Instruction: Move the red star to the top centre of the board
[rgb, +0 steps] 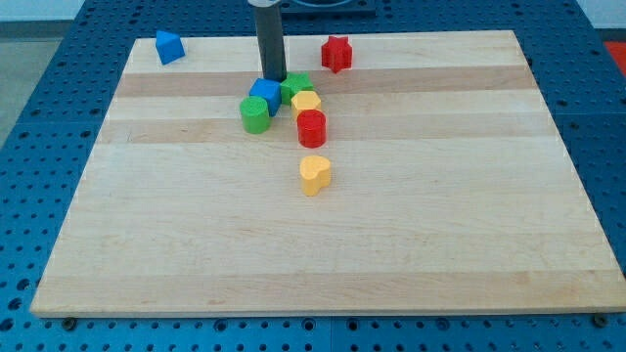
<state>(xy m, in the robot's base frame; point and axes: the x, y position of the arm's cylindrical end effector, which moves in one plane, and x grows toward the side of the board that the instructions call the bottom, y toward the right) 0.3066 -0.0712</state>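
The red star (pixel 336 53) sits near the view's top edge of the wooden board (pixel 196 225), a little right of centre. My tip (pixel 274 79) is at the lower end of the dark rod, left of and below the star, apart from it. The tip stands just above a cluster of blocks: a blue block (pixel 264 94), a green star-like block (pixel 296 87), a green cylinder (pixel 255 114), a yellow block (pixel 306 103) and a red cylinder (pixel 311 128). The tip looks to touch the blue block's far edge.
A blue block (pixel 169 47) sits at the top left corner of the board. A yellow heart-shaped block (pixel 315 175) lies below the cluster near the board's middle. Blue perforated table surrounds the board.
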